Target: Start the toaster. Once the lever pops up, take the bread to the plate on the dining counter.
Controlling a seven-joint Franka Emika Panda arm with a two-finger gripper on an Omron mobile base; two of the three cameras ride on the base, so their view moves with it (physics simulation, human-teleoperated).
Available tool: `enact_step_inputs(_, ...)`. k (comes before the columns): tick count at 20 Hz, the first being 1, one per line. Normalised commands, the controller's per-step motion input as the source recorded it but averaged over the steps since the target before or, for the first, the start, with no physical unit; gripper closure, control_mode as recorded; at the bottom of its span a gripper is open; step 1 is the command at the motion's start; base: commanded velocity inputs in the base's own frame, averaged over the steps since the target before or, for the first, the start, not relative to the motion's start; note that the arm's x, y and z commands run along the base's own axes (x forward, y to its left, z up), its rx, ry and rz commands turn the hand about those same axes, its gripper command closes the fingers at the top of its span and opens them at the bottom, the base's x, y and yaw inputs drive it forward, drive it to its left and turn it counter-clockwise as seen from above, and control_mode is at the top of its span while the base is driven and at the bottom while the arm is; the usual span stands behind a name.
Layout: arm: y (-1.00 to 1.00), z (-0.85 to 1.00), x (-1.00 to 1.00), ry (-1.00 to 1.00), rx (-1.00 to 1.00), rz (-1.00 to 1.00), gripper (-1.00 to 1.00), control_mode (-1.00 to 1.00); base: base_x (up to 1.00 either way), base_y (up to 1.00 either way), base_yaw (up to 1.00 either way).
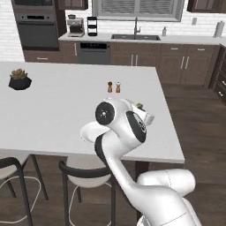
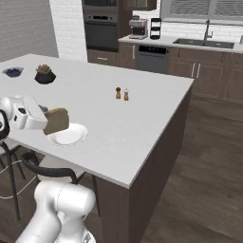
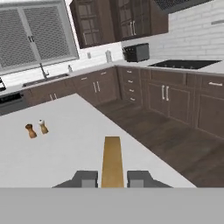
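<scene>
My gripper [image 2: 47,121] is shut on the bread [image 2: 58,119], a tan slice with a darker crust that stands on edge. It hangs in the air, not yet over the round white plate [image 2: 68,135], near the front edge of the dining counter [image 2: 142,123]. In the hand view the bread [image 3: 112,161] shows edge-on between the two dark fingertips [image 3: 85,178]. My arm covers most of the plate [image 1: 87,131] in the left base view. The black toaster [image 3: 136,52] stands far off on the back kitchen counter.
Two small shakers [image 2: 122,93] stand mid-counter. A potted plant [image 2: 44,75] and a blue bowl [image 2: 13,71] sit at the far left. Stools [image 1: 86,176] stand under the counter's near edge. Beyond lie the dark wood floor, the sink [image 1: 134,37] and the cabinets.
</scene>
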Motion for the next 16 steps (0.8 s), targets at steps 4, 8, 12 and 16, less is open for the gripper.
enact_step_inputs(4, 0.01, 0.0, 0.64, 0.19, 0.0, -0.1, 1.0, -1.0, 0.0, 0.0, 0.0)
enact_step_inputs(8, 0.06, -0.15, 0.7, 0.19, -0.03, -0.05, 1.0, -1.0, 0.0, 0.0, 0.0)
enact_step_inputs(12, 0.29, -0.43, 0.71, 0.25, -0.1, -0.04, 1.0, -1.0, 0.0, 0.0, 0.0)
enact_step_inputs(16, 0.45, -0.39, 0.68, 0.24, -0.02, 0.0, 1.0, -1.0, 0.0, 0.0, 0.0)
